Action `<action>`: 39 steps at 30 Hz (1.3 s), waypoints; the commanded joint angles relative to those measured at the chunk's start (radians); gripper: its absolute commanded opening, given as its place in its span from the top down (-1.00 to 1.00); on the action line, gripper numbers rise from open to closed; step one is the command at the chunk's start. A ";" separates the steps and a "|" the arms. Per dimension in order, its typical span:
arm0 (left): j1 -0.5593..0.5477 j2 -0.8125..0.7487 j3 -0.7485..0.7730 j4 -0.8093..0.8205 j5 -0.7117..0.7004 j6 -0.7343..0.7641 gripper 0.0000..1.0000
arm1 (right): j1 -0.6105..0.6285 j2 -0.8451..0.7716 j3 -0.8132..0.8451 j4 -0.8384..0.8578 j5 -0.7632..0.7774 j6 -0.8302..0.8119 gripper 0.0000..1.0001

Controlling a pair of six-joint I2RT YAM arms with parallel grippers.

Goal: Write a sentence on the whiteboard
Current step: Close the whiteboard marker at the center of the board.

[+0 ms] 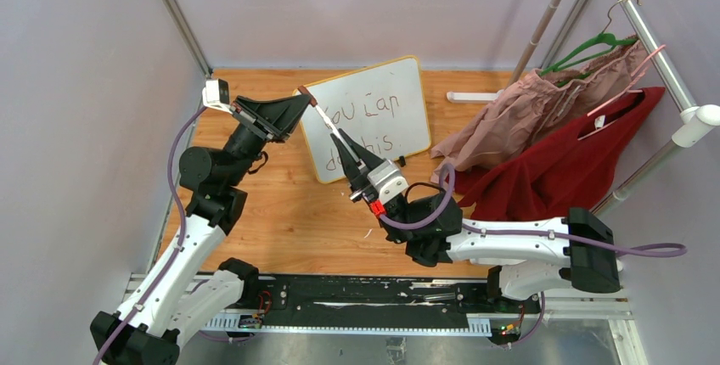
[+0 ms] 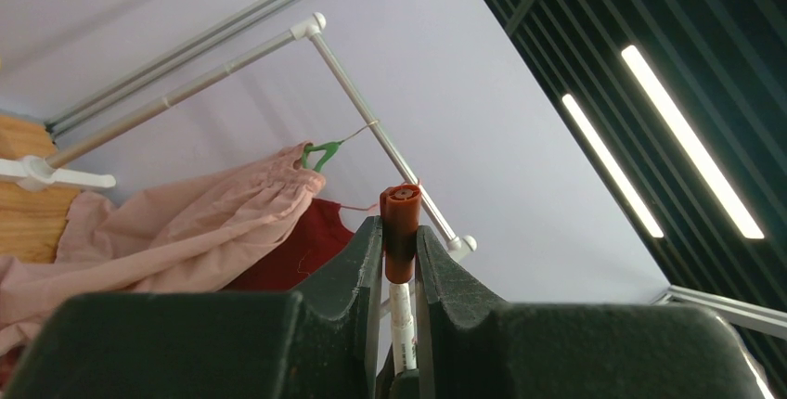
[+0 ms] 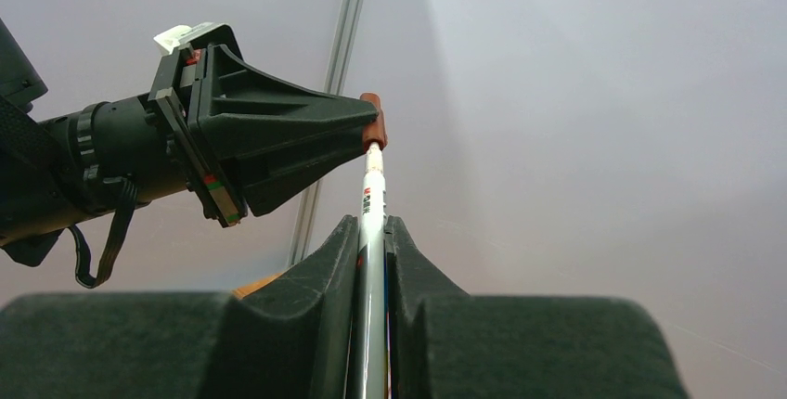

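The whiteboard (image 1: 409,133) stands tilted at the back of the wooden table, with the sentence (image 1: 371,119) in dark marker on it in two lines. A white marker (image 1: 329,126) runs through the air in front of the board's left edge, between my two grippers. My left gripper (image 1: 303,98) is shut on the marker's red-brown cap (image 2: 400,227), which sits on the end of the white body (image 2: 401,325). My right gripper (image 3: 371,225) is shut on the marker's body (image 3: 373,186), lower down. The cap (image 3: 374,126) shows at the left fingers' tips.
A clothes rack (image 1: 654,51) stands at the right with a pink garment (image 1: 543,110) and a red garment (image 1: 552,182) draped onto the table. A green hanger (image 1: 586,49) hangs there. A white bar (image 1: 472,96) lies at the back. Grey walls close in both sides.
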 commanded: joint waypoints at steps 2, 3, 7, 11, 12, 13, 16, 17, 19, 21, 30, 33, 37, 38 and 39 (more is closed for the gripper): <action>-0.014 -0.018 0.030 0.026 0.013 0.016 1.00 | 0.014 0.006 0.040 0.025 0.001 0.009 1.00; -0.014 -0.018 0.029 0.026 0.014 0.016 1.00 | 0.014 0.008 0.042 0.025 0.001 0.009 1.00; -0.016 -0.021 0.029 0.026 0.018 0.017 1.00 | 0.013 0.011 0.043 0.029 0.003 0.003 1.00; -0.019 -0.022 0.029 0.027 0.025 0.019 1.00 | 0.014 0.020 0.048 0.042 0.004 -0.013 1.00; -0.019 -0.023 0.028 0.026 0.027 0.020 1.00 | 0.014 0.023 0.051 0.045 0.002 -0.017 1.00; -0.019 -0.023 0.027 0.026 0.029 0.021 1.00 | 0.013 0.025 0.053 0.046 0.002 -0.021 1.00; -0.020 -0.028 0.020 0.026 0.031 0.021 1.00 | 0.012 0.032 0.060 0.052 0.001 -0.032 1.00; -0.021 -0.029 0.018 0.026 0.031 0.021 1.00 | 0.012 0.033 0.063 0.052 0.000 -0.034 1.00; -0.021 -0.030 0.013 0.026 0.032 0.022 1.00 | 0.012 0.034 0.069 0.051 -0.003 -0.037 1.00; -0.021 -0.031 0.013 0.026 0.035 0.029 1.00 | 0.012 0.036 0.073 0.049 -0.005 -0.039 1.00; -0.022 -0.030 0.023 0.026 0.057 0.048 1.00 | 0.012 0.044 0.092 0.034 -0.011 -0.039 1.00; -0.024 -0.030 0.026 0.026 0.064 0.050 1.00 | 0.009 0.050 0.096 0.034 -0.011 -0.040 1.00; -0.025 -0.029 0.032 0.026 0.073 0.050 1.00 | 0.001 0.057 0.100 0.038 -0.014 -0.041 1.00; -0.026 -0.028 0.033 0.026 0.076 0.048 1.00 | -0.001 0.059 0.101 0.041 -0.017 -0.041 1.00; -0.027 -0.028 0.034 0.026 0.077 0.045 1.00 | -0.003 0.062 0.100 0.048 -0.021 -0.043 1.00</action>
